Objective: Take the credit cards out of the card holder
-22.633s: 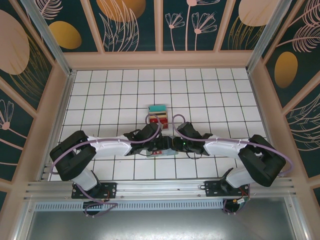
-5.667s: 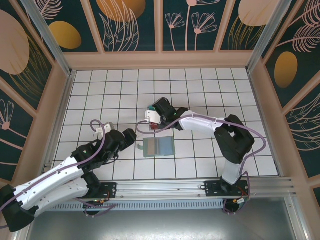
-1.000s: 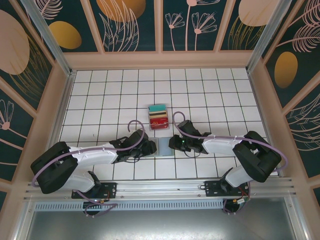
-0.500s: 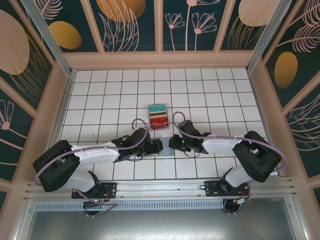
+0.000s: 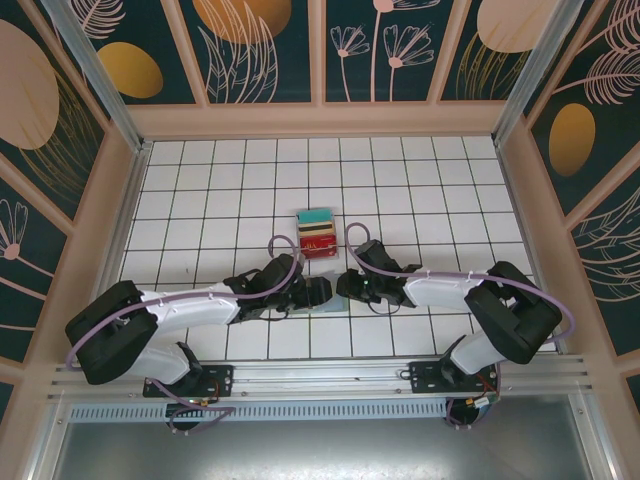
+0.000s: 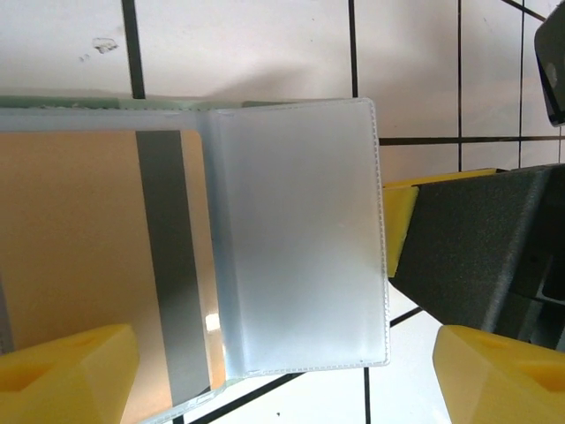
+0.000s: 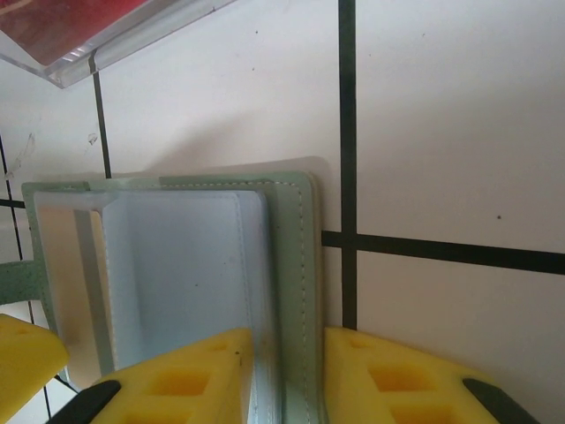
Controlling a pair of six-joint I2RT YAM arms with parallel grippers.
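Card holder, top external: the card holder is a small grey-green and pale patch between the two sets of jaws, mostly covered by them.
Left gripper, top external: left gripper reaches over the holder's middle; its opening is hard to read from above.
Right gripper, top external: right gripper sits at the holder's right edge; its grip is hidden.
Clear tray, top external: clear tray with a teal, tan and red stack lies beyond both jaws, apart from the holder.
Surface and room: white tiled table with dark grout; dark teal wall panels with plant prints.
Card holder, left wrist: it lies open, its frosted sleeve between the yellow fingertips.
Credit card, left wrist: tan credit card with a grey stripe sits in the pocket, cut off by the frame edge.
Left gripper, left wrist: spread wide, straddling the holder, gripping nothing.
Right gripper, right wrist: part open around the holder's green stitched edge.
Clear tray, right wrist: a corner, cut off, beyond the jaws.
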